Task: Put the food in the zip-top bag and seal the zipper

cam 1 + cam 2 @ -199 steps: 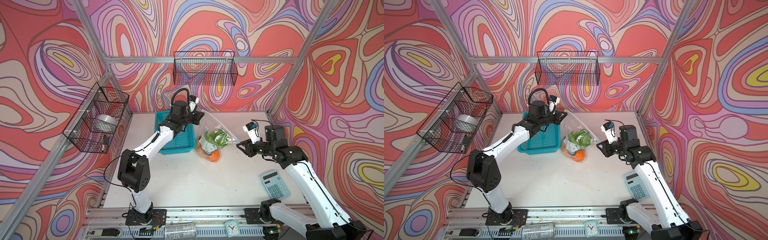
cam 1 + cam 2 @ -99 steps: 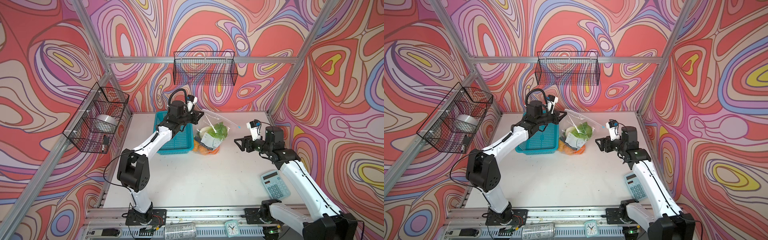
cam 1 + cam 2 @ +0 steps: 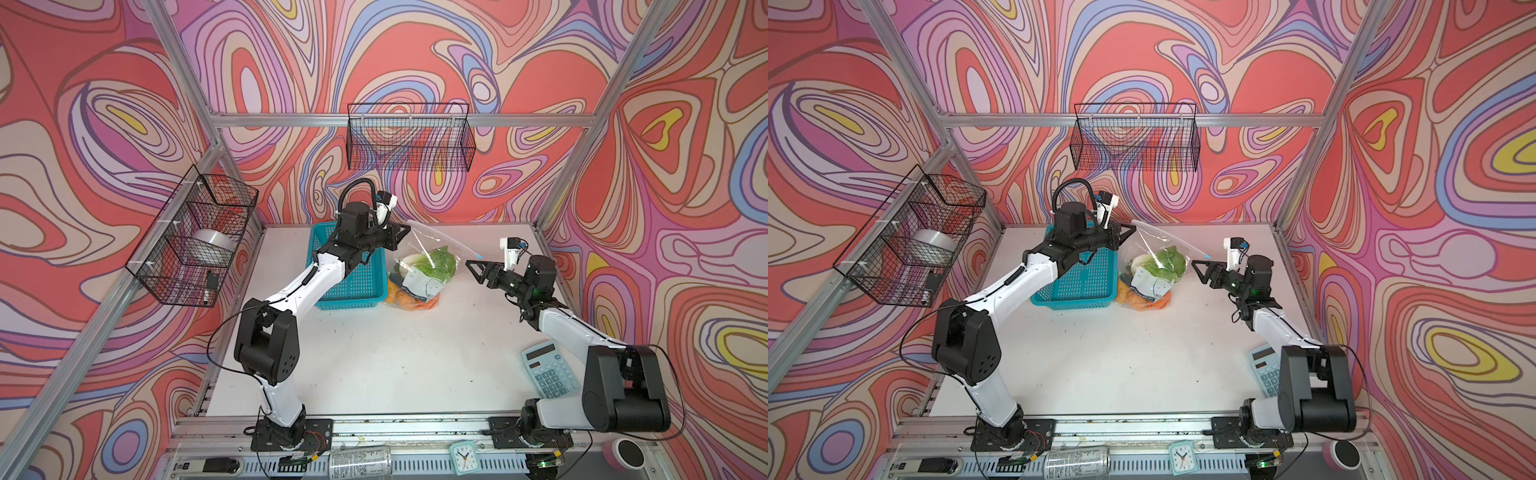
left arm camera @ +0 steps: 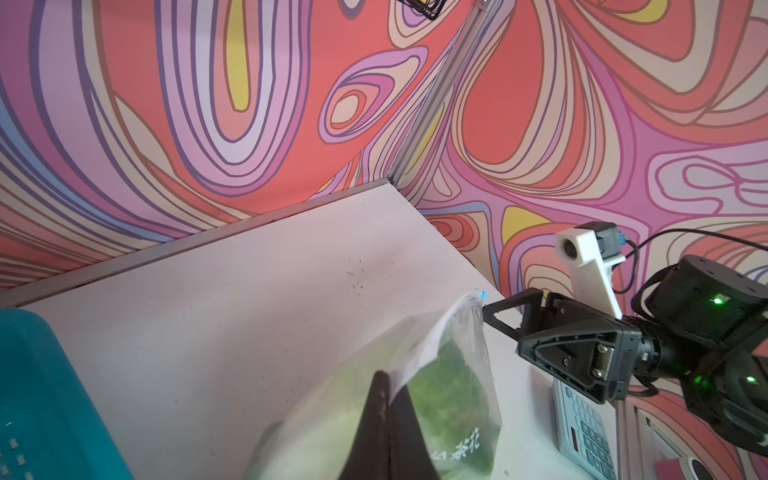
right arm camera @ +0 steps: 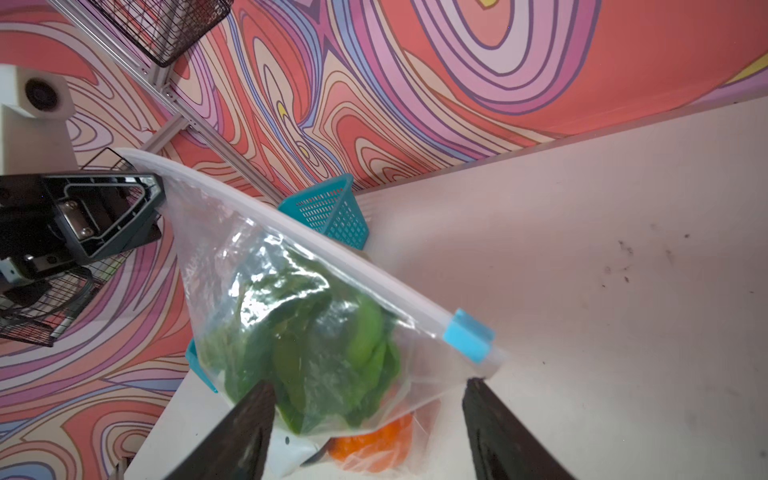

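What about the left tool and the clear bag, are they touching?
Touching. The left wrist view shows the left tool shut on the edge of the zip-top bag.

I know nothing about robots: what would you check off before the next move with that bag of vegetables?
1. Hold: the left gripper is shut on a corner of the zip-top bag: ok.
2. Free hand: the right gripper is open, holding nothing: ok.
3. The slider sits at the end of the zipper nearest the right gripper: ok.
4. Zipper closed along its whole length: cannot tell.
5. All the food inside the bag: cannot tell; the left arm hides part of the teal basket.
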Available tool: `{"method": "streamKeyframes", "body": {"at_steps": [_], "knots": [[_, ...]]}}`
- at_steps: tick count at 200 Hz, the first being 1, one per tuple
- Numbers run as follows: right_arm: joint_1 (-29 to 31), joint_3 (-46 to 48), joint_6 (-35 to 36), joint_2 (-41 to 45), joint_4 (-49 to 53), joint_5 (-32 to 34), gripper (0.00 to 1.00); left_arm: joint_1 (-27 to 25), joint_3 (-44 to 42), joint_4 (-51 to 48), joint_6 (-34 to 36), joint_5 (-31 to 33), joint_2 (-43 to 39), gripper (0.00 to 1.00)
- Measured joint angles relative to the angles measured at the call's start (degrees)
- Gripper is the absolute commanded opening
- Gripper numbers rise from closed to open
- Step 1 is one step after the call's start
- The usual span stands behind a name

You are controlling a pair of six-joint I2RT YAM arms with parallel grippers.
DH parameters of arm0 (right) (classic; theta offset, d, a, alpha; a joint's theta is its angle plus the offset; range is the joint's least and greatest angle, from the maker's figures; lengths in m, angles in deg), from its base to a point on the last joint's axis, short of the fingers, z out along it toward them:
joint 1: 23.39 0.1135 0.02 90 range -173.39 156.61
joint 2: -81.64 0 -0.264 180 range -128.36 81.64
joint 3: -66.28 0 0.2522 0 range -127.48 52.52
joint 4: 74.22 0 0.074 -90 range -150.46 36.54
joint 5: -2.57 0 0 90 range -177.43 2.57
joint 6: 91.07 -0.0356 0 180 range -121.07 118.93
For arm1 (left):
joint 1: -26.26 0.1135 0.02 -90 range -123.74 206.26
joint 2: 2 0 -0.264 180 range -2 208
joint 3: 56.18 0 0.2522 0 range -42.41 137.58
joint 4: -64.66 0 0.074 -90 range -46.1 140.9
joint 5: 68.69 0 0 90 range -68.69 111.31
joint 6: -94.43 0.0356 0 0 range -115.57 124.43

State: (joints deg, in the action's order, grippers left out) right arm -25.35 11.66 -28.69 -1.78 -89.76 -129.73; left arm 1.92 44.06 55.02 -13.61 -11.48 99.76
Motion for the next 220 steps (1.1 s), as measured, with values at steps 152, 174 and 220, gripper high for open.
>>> {"method": "streamKeyframes", "body": {"at_steps": [152, 174, 220], "knots": [[0.0, -0.9, -23.2, -22.4, -35.1, -4.9, 0.65, -0.8, 0.0, -1.8, 0.9, 0.4, -0.9, 0.0], [0.2, -2.4, -25.9, -25.2, -37.9, -5.0, 0.52, -0.8, 0.0, -1.8, 1.3, 0.5, -1.0, 0.0], [0.9, -4.5, -29.5, -25.8, -42.4, -4.7, 0.0, -0.8, -0.1, -2.2, 1.5, 1.3, -1.4, 0.0]]}}
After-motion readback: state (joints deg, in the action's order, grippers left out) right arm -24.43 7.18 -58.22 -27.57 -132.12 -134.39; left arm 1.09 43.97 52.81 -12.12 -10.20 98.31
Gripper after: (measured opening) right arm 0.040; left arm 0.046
